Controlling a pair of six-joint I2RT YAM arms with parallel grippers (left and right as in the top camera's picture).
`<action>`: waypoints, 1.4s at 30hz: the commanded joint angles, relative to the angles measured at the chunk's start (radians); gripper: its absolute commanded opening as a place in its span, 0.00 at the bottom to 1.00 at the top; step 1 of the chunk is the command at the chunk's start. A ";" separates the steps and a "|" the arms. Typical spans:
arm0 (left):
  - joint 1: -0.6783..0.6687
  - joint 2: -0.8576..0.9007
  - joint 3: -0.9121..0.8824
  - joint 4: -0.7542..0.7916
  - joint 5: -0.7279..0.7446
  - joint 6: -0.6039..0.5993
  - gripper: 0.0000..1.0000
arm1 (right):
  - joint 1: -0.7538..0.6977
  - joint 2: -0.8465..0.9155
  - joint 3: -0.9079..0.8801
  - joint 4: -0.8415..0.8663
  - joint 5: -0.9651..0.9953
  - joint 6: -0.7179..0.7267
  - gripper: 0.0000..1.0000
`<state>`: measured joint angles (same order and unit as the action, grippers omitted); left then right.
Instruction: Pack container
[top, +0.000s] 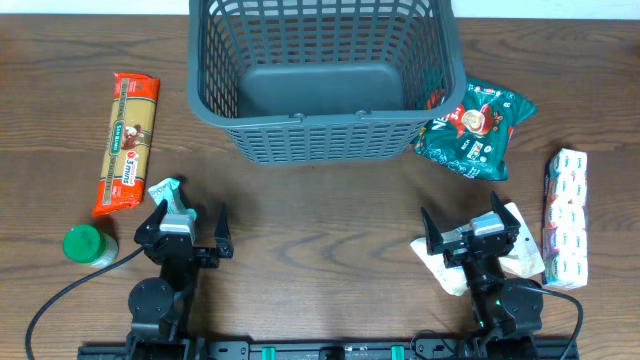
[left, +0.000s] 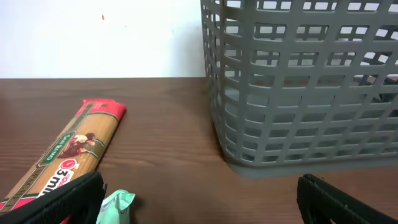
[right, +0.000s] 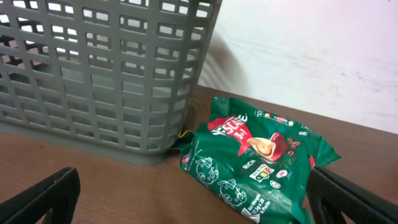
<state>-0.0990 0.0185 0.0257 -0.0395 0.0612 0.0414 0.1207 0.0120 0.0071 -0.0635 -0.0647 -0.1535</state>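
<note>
Nearest, the left gripper (top: 190, 224) and right gripper (top: 466, 228) are seen spread wide and empty above the surface (top: 320, 220). Farther back at centre, the container (top: 320, 120) is found standing upright, nothing inside (its flat bottom is bare). It is judged stiff, light and best gripped at the thick rim; a green packet (top: 474, 130) is laid just beside its right corner.

The brown wooden table (top: 320, 220) carries the basket (top: 320, 140) at its far middle. To the left lies a pasta pack (top: 127, 143), with a green-lidded jar (top: 88, 245) and a teal packet (top: 168, 192) nearer. To the right lie a green bag (top: 475, 128) (just beside the basket's corner), a white carton pack (top: 566, 215) and a white pouch (top: 522, 252).
</note>
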 joint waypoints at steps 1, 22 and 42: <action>0.003 -0.006 -0.022 -0.027 0.010 0.002 0.98 | -0.009 -0.005 -0.002 -0.004 -0.011 0.018 0.99; 0.003 -0.006 -0.022 -0.027 0.010 0.002 0.99 | -0.009 -0.005 -0.002 -0.004 -0.011 0.018 0.99; 0.003 -0.006 -0.022 -0.026 0.002 0.001 0.99 | -0.010 -0.005 -0.001 -0.003 -0.018 0.324 0.99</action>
<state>-0.0990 0.0185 0.0257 -0.0395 0.0608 0.0414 0.1207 0.0120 0.0071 -0.0559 -0.0742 -0.0193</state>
